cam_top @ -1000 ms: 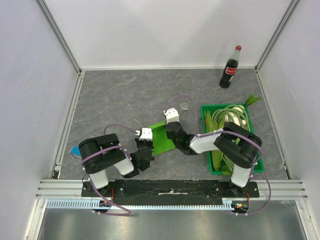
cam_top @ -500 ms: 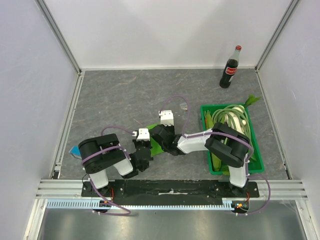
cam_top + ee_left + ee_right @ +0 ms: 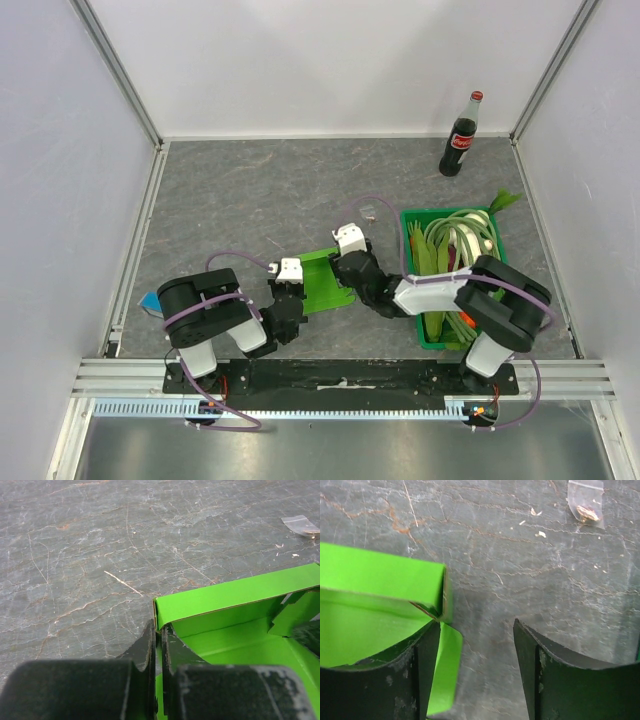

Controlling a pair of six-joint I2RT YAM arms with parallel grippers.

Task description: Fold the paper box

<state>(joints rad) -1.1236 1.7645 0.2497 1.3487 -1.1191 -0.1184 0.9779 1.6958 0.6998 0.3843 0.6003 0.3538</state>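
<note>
Item: paper box (image 3: 325, 283), lime-green card, part-folded. Location: on the grey worktop (image 3: 250, 200), near its front edge, between the two arms and just left of the vegetable crate (image 3: 404, 235). Condition: base lies flat; the far wall stands upright along its crease. In the right wrist view, one end of that wall turns a formed corner, with a small flap lying outward on the worktop beside it. In the left wrist view, a side flap at the far end stands only partly raised. Holders: left fingers (image 3: 151, 637) clenched on the far-left corner of the box, pinning it. Right fingers (image 3: 427, 650) spread apart and grasping nothing, one finger overlapping the box's corner and the other over bare worktop. Progress, as judged: roughly midway, with one wall and one corner up. Outstanding: the remaining walls to raise and the loose flaps to tuck; the near side cannot be seen clearly. Also present: cola bottle (image 3: 461, 140) at the far right corner and a small clear bag (image 3: 586, 500) beyond the box.
</note>
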